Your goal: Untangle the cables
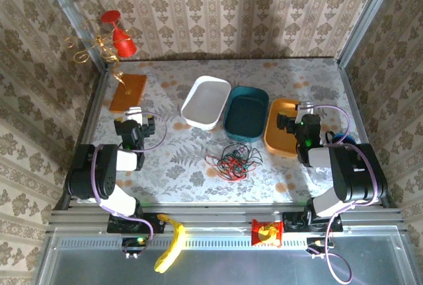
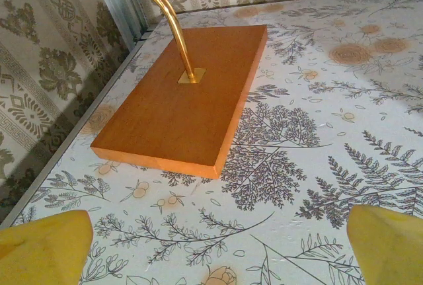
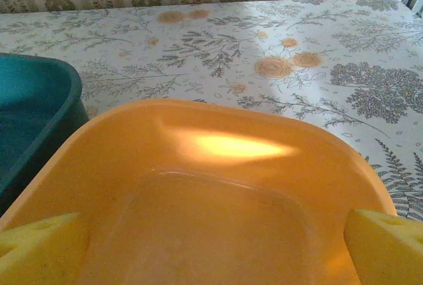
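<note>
Left gripper [image 2: 218, 245] wide | right gripper [image 3: 217, 248] wide, over orange plastic tub [image 3: 218, 126] | thin red-green-black cables [image 1: 231, 160] tangled near teal plastic tub [image 1: 246, 114]

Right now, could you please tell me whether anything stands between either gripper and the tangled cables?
Nothing blocks the left gripper: bare table runs to the cables. The right gripper is over the orange tray, whose left rim lies toward them.

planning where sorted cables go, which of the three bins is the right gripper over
The orange bin, rightmost of the three: the open right gripper hangs above it, looking into it. The teal bin and the white bin lie further left.
</note>
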{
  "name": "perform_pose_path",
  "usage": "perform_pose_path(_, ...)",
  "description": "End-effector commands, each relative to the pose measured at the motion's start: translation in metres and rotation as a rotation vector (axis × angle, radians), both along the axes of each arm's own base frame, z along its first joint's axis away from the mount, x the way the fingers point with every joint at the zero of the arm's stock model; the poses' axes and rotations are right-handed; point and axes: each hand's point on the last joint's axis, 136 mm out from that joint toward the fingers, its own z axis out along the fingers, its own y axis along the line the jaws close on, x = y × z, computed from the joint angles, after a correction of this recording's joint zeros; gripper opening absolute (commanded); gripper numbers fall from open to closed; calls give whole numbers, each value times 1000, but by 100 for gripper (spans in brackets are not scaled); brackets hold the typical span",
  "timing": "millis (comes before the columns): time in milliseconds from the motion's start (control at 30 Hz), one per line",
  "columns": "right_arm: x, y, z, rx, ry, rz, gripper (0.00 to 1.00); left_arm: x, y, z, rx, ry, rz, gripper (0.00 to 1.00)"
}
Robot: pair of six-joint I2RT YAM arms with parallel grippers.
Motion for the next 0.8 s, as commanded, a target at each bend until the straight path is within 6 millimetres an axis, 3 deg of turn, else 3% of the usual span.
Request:
perform_pose_path(0,3,2,2,-9,-5,17,100,3,-1,4,11,-16,-11,100)
perform_pose_path(767,3,2,2,-9,-6,18,100,3,6,3,-33,-10,-6,100)
